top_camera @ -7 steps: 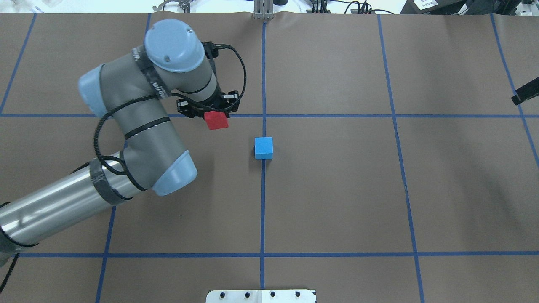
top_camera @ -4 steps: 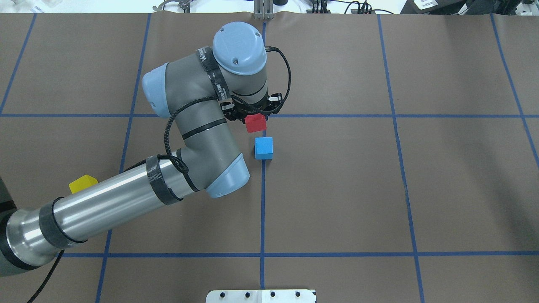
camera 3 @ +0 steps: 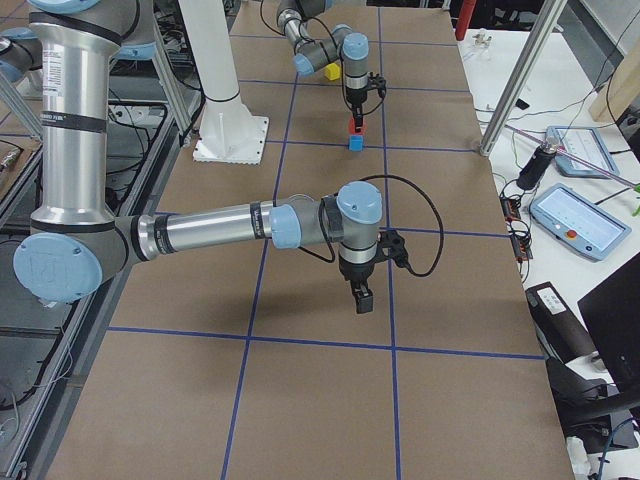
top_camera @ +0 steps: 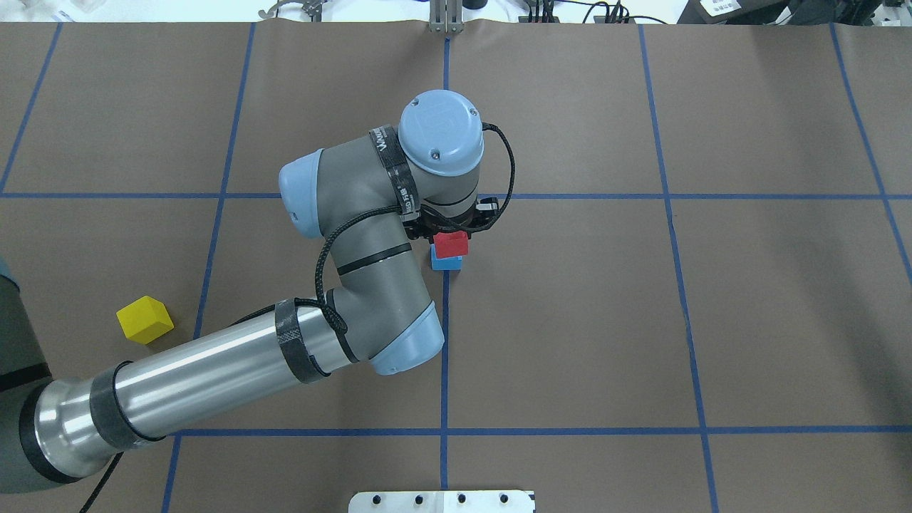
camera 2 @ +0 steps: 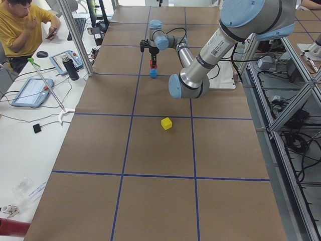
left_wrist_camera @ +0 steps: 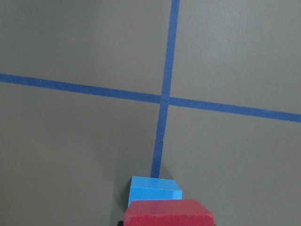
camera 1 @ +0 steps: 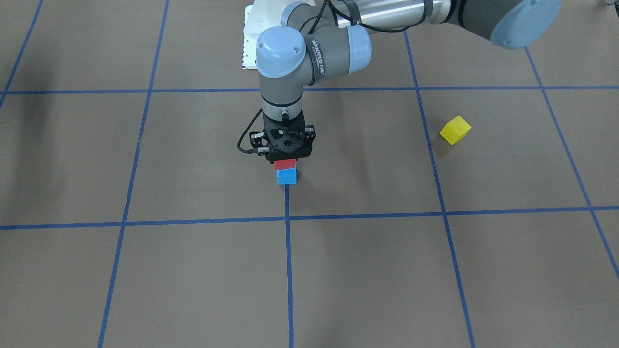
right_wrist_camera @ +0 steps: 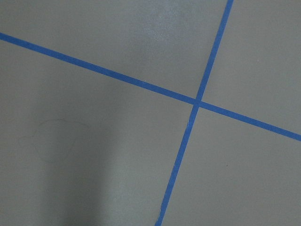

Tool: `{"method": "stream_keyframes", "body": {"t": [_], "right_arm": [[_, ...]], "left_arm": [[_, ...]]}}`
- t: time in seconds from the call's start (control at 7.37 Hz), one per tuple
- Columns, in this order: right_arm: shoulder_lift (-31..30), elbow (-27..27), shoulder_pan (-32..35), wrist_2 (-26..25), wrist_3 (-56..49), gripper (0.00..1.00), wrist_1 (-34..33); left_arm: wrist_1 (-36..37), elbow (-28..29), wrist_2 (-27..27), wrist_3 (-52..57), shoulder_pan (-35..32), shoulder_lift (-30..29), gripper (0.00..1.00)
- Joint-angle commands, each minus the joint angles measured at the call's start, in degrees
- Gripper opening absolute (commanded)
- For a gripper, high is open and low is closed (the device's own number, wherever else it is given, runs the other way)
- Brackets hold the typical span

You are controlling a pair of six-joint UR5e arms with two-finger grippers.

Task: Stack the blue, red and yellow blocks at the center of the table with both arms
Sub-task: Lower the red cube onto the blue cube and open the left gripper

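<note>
My left gripper (top_camera: 452, 241) is shut on the red block (top_camera: 451, 244) and holds it right over the light blue block (top_camera: 447, 263), which stands on a tape line at the middle of the table (top_camera: 570, 320). From the front the red block (camera 1: 285, 165) looks set on the blue block (camera 1: 287, 178), but I cannot tell whether they touch. The left wrist view has the red block (left_wrist_camera: 168, 213) at its bottom edge, with the blue block (left_wrist_camera: 154, 189) just beyond. The yellow block (top_camera: 144, 320) lies alone on the table's left part. My right gripper (camera 3: 363, 301) shows only from the side, high over bare table; it is empty, but I cannot tell whether it is open or shut.
The white pedestal (top_camera: 442, 501) sits at the near table edge. The left forearm (top_camera: 214, 377) stretches across the left half, close to the yellow block. A person (camera 2: 20, 30) sits at a desk with tablets beyond the far edge.
My left arm has carried the red block rightward and toward the robot, from beside the blue block to right over it. The yellow block has come out from behind the forearm.
</note>
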Motion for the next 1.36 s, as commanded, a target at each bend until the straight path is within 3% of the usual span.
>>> {"method": "stream_keyframes", "body": {"t": [0.0,0.81,1.22], "right_arm": [[0.1,0.0,-0.1,0.0,0.0,0.99,0.1],[0.2,0.0,-0.1,0.0,-0.1,0.99,0.1],[0.2,0.0,0.0,0.0,-0.1,0.99,0.1]], "left_arm": [[0.0,0.0,0.3,1.3,0.0,0.3,0.0],[-2.1,0.3,1.1,3.4,0.1,1.2,0.0],[-2.1,0.2,1.1,3.4,0.3,1.1,0.18]]}}
